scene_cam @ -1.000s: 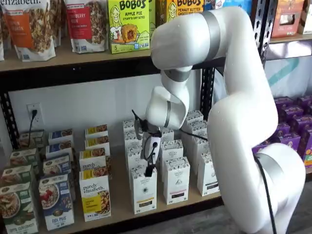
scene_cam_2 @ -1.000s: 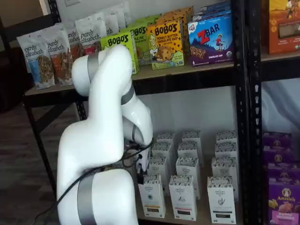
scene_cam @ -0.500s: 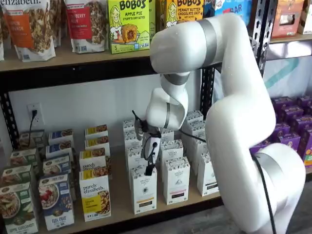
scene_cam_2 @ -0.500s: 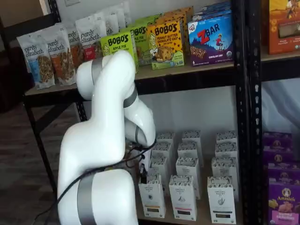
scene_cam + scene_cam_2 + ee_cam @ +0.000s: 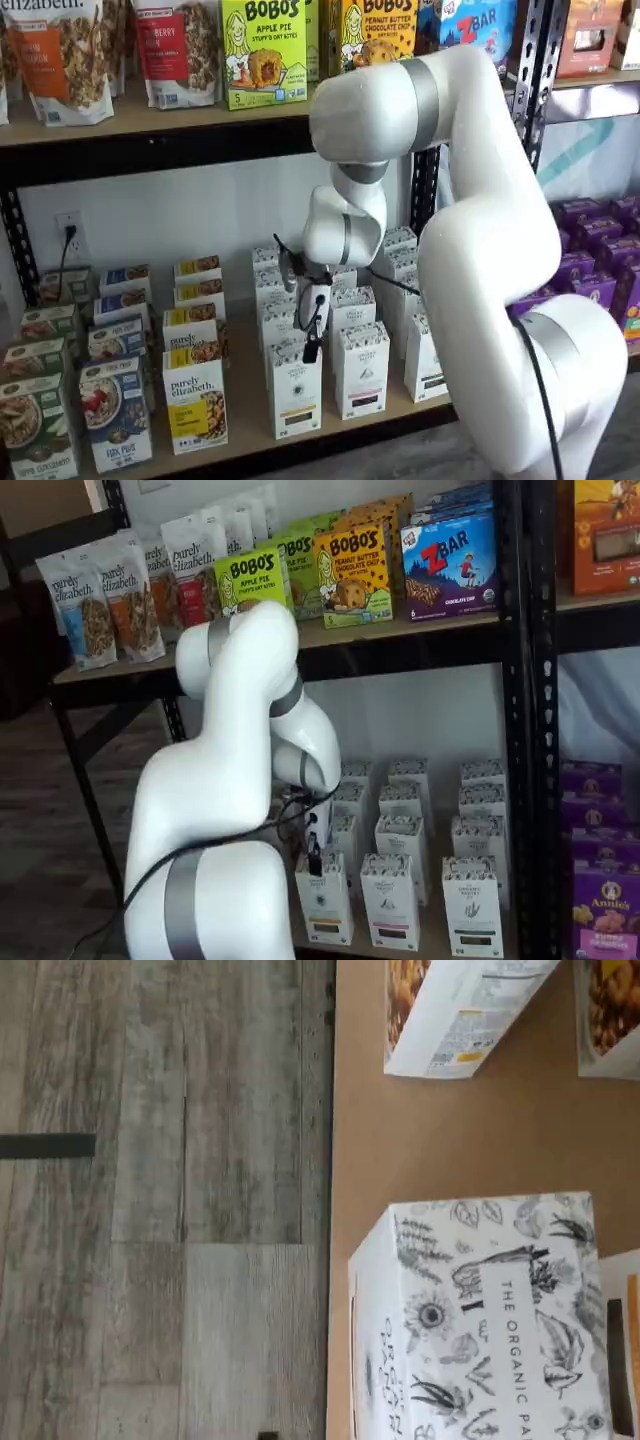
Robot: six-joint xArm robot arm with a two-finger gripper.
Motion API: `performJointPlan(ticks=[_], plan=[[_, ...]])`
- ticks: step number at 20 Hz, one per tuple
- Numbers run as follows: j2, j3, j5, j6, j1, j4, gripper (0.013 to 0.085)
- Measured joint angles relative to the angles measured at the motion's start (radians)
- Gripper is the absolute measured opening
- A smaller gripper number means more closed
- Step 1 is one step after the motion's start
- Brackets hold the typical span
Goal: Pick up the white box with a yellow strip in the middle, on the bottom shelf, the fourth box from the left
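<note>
On the bottom shelf (image 5: 250, 440), rows of cartons are standing front to back: granola boxes (image 5: 195, 400) reading "purely elizabeth" to the left, then several rows of tall white cartons. The white box (image 5: 295, 388) with the yellow-brown strip is standing upright at the front of its row, near the shelf's front edge, with a like carton bearing a dark strip (image 5: 361, 370) just beside it; it shows in both shelf views (image 5: 324, 898). The arm (image 5: 480, 250) is reaching in from the right, its elbow raised before the upper shelf and its wrist bending down, so that the gripper (image 5: 312, 345) is hanging right over the white box's top, its black fingers pointing down at it. The fingers are showing as one dark shape with no clear gap, so the pictures alone cannot tell their spacing; they are spread wide and gripping nothing. In the wrist view the white box (image 5: 480, 1320) is showing its botanical-patterned top with the words "THE ORGANIC", standing on the tan board beside the grey plank floor (image 5: 160, 1200). On the upper shelf, boxes (image 5: 264, 50) are reading "BOBO'S APPLE PIE", and a blue box (image 5: 450, 565) "ZBAR".
</note>
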Motion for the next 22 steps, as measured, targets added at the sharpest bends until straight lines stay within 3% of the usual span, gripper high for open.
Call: performJointPlan(ticks=[6,22], plan=[[0.042,-0.040,-0.007,-0.009,-0.001,0.008,0.0850],[0.125,-0.134,0.026,0.045,-0.011,-0.061,0.0850]])
